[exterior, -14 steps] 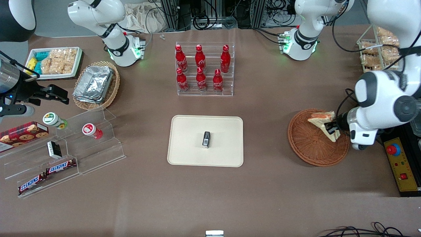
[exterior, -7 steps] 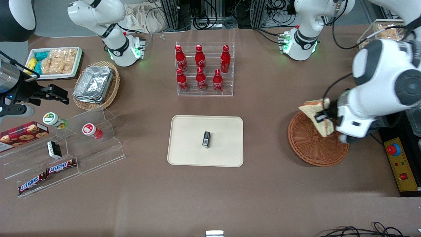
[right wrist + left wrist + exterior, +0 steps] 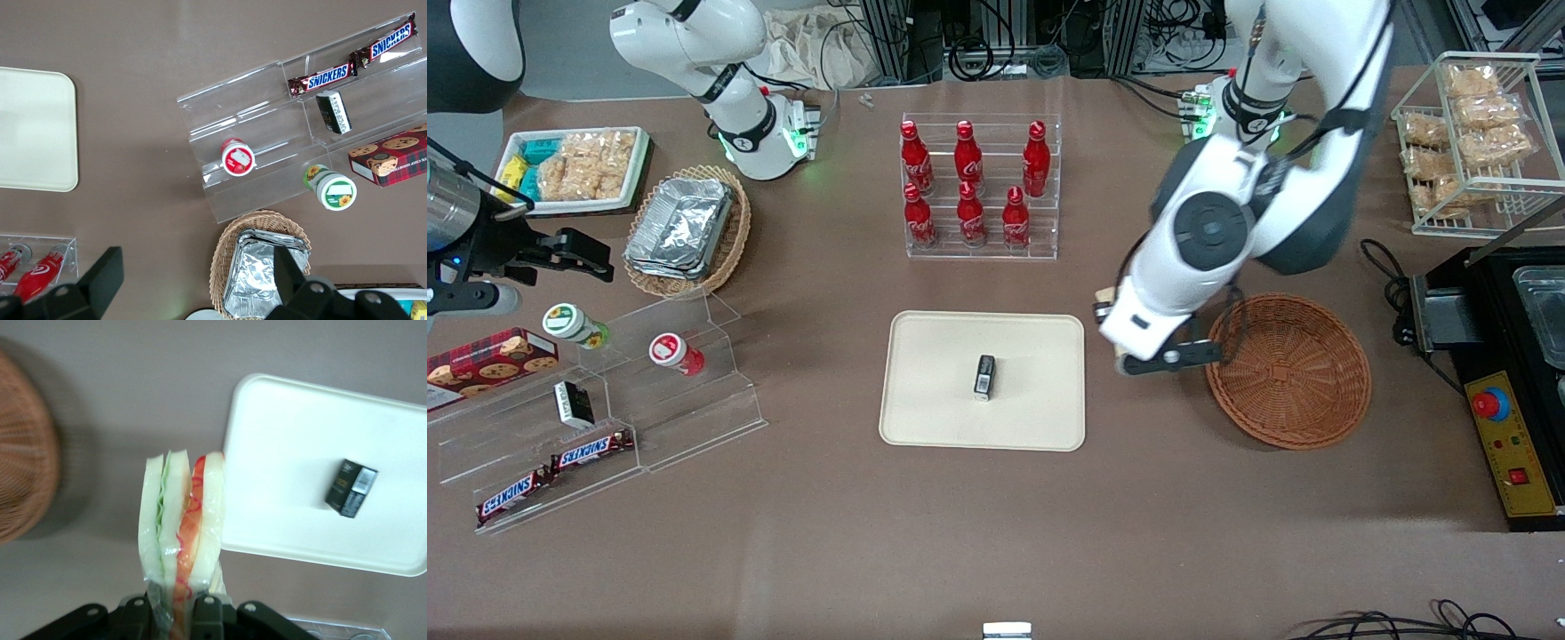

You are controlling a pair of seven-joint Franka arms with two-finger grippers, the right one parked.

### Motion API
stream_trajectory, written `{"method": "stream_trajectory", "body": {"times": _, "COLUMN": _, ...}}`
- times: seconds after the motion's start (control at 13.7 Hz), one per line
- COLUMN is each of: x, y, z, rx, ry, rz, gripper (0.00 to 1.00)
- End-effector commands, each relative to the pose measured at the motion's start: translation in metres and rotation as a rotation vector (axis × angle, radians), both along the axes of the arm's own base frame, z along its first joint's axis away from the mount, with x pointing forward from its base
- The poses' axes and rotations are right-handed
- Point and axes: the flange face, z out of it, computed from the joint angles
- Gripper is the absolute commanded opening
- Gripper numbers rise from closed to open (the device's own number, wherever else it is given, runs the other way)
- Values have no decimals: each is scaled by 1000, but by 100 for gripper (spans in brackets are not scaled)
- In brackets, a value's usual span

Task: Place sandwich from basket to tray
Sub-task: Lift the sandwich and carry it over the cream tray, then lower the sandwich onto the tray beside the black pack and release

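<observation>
My left gripper [image 3: 175, 617] is shut on the sandwich [image 3: 183, 520], a pale wedge in clear wrap with green, orange and red filling on its cut edge. In the front view the gripper [image 3: 1131, 345] hangs above the table between the round reddish-brown basket [image 3: 1288, 369] and the cream tray [image 3: 934, 373], close to the tray's rim. The arm hides most of the sandwich there; only a tan sliver [image 3: 1105, 292] shows. In the wrist view the sandwich's tip reaches the tray's edge [image 3: 280, 420], and the basket [image 3: 23, 453] holds nothing that I can see.
A small black box [image 3: 984, 376] lies on the tray. Red bottles stand in a clear rack [image 3: 980, 191] farther from the camera than the tray. A clear stepped shelf with snacks [image 3: 596, 418] is toward the parked arm's end. A wire rack of packets [image 3: 1467, 133] stands toward the working arm's end.
The gripper lifted the sandwich out of the basket and carried it sideways to the tray's edge. The basket is now bare.
</observation>
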Motion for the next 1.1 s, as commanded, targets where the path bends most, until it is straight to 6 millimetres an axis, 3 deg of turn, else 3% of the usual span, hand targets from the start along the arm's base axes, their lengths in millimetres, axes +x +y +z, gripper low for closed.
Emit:
{"method": "stream_trajectory", "body": {"times": 0.0, "x": 8, "y": -36, "z": -64, "rx": -11, "ry": -35, "rz": -33, "gripper": 22}}
{"method": "stream_trajectory", "body": {"times": 0.15, "x": 12, "y": -47, "z": -112, "rx": -20, "ry": -45, "rz": -51, "gripper": 23}}
{"method": "stream_trajectory", "body": {"times": 0.29, "x": 10, "y": -50, "z": -149, "rx": -8, "ry": -31, "rz": -58, "gripper": 29}}
{"method": "stream_trajectory", "body": {"times": 0.59, "x": 8, "y": -51, "z": -169, "rx": 2, "ry": -14, "rz": -64, "gripper": 32}}
{"method": "stream_trajectory", "body": {"times": 0.66, "x": 8, "y": -52, "z": -169, "rx": -1, "ry": -14, "rz": -64, "gripper": 58}}
{"method": "stream_trajectory", "body": {"times": 0.73, "x": 8, "y": -55, "z": -169, "rx": -12, "ry": -23, "rz": -65, "gripper": 89}}
{"method": "stream_trajectory", "body": {"times": 0.8, "x": 9, "y": -57, "z": -166, "rx": -25, "ry": -38, "rz": -60, "gripper": 99}}
{"method": "stream_trajectory", "body": {"times": 1.02, "x": 8, "y": -56, "z": -168, "rx": -24, "ry": -37, "rz": -45, "gripper": 99}}
